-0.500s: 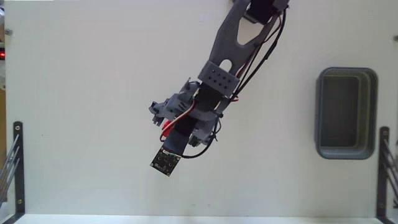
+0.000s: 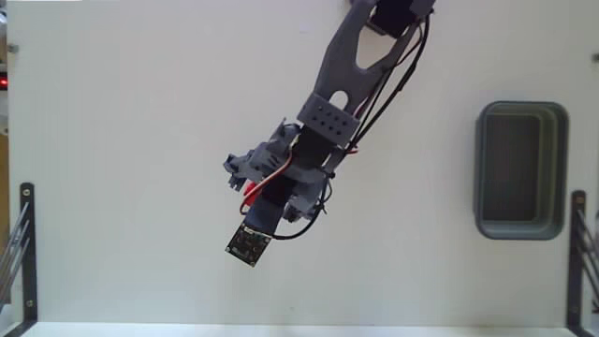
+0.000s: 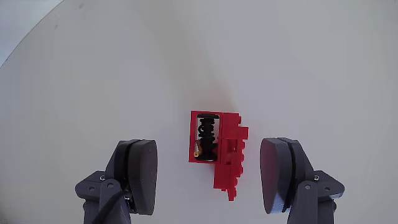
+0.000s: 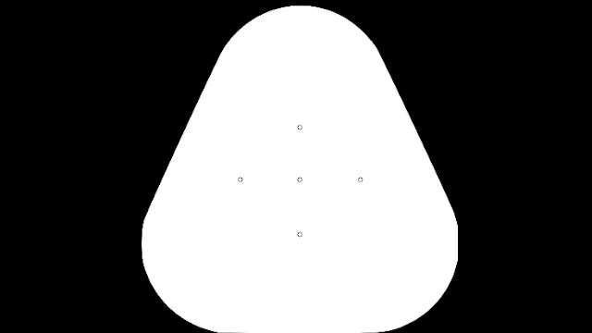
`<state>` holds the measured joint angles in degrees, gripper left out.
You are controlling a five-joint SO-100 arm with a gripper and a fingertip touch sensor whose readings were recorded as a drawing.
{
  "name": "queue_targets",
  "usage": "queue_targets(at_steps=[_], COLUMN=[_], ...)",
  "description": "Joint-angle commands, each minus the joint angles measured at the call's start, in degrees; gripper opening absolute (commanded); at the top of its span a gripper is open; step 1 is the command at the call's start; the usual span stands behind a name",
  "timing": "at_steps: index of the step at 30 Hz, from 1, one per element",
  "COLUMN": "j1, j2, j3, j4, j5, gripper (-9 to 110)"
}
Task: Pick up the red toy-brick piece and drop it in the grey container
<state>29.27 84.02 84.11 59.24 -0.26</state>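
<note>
end effector (image 3: 211, 174) wide, straddling the red toy-brick piece (image 3: 217, 149), which lies on the desk (image 3: 298, 56) untouched. grasp not yet made; lift, carry and drop into the grey container (image 2: 520, 230) all remain.

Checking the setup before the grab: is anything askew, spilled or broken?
Nothing stands out. The brick lies whole on the table between the open pincer fingers, untouched. The tray sits square and empty at the fixed view's right.
</note>
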Motion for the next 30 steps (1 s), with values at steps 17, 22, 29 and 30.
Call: queue_targets(at_steps=[17, 22, 29, 30], j1=[0.6, 0.6, 0.6, 0.6], j2=[1.7, 1.8, 1.8, 1.8], j3=[-2.5, -2.0, -1.1, -1.0], j4=[-0.7, -1.1, -2.0, -2.1], j5=[0.3, 0.3, 0.3, 0.3], gripper=[110, 110, 110, 110])
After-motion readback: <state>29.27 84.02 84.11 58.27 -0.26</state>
